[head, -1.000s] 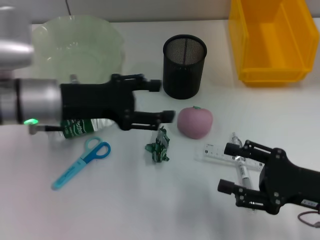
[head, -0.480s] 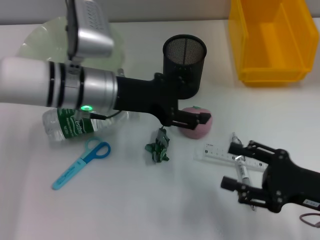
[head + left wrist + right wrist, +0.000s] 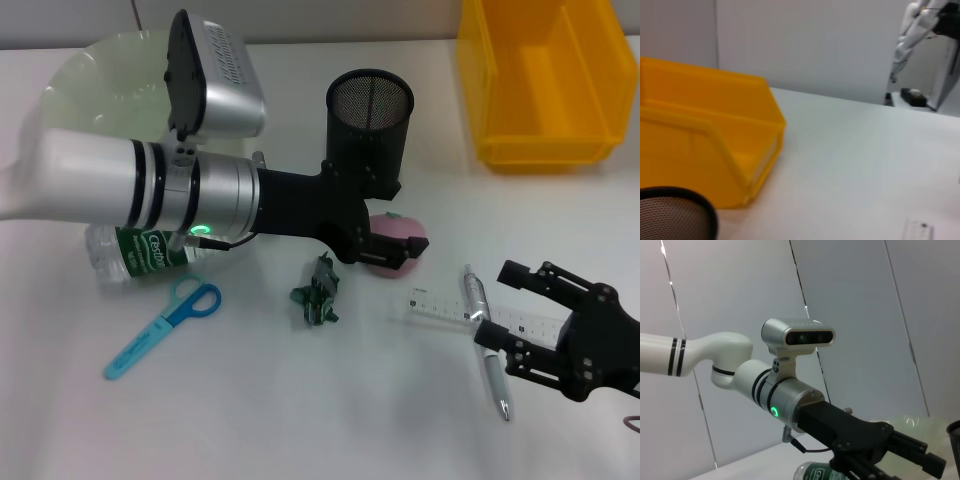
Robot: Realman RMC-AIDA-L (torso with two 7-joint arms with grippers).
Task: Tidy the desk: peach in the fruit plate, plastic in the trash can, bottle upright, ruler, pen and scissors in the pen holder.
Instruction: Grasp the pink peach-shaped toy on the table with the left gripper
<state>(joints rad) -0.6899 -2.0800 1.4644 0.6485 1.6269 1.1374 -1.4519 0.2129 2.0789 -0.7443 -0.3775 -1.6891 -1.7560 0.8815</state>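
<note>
White desk (image 3: pixel 300 410), head view. Left gripper (image 3: pixel 388 240) open above the pink peach (image 3: pixel 408 238) just past centre toward 3 o'clock, close under the black mesh pen holder (image 3: pixel 370 130). Not clamped on the fruit. Peach on the desk, well apart from the pale green fruit plate (image 3: pixel 90 85) at 10 o'clock.

Right gripper (image 3: pixel 497 303) low at 4 o'clock, jaws wide apart and holding nothing. Silver pen (image 3: pixel 487 345) lying flat just at its fingertips, crossing one end of the clear ruler (image 3: pixel 440 305).

Green plastic wrapper (image 3: pixel 318 292) crumpled at centre, just toward 7 o'clock from the peach. Blue scissors (image 3: pixel 165 325) flat at 8 o'clock. Green-labelled bottle (image 3: pixel 150 252) on its side at 9 o'clock, partly under the left arm. Yellow bin (image 3: pixel 540 90) at 1 o'clock, well apart from the wrapper.

Pen holder standing upright at 12 o'clock, with ruler, pen and scissors all outside it on the desk.
</note>
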